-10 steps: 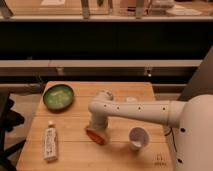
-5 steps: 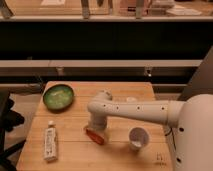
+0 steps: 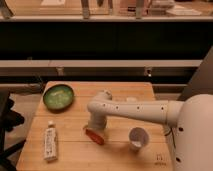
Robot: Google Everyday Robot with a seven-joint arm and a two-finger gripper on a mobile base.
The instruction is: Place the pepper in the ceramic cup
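Diagonally, pepper (image 3: 94,136) under claw (image 3: 94,127).

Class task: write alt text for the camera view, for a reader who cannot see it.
A white robot arm reaches over a wooden table, its gripper down at a red-orange pepper. A greyish-purple ceramic cup sits to the pepper's right, a green bowl and white tube to its left.

The gripper (image 3: 93,129) sits low over the pepper (image 3: 95,136) near the counter's middle, hiding its upper end. The tube's (image 3: 50,143) label is unreadable.
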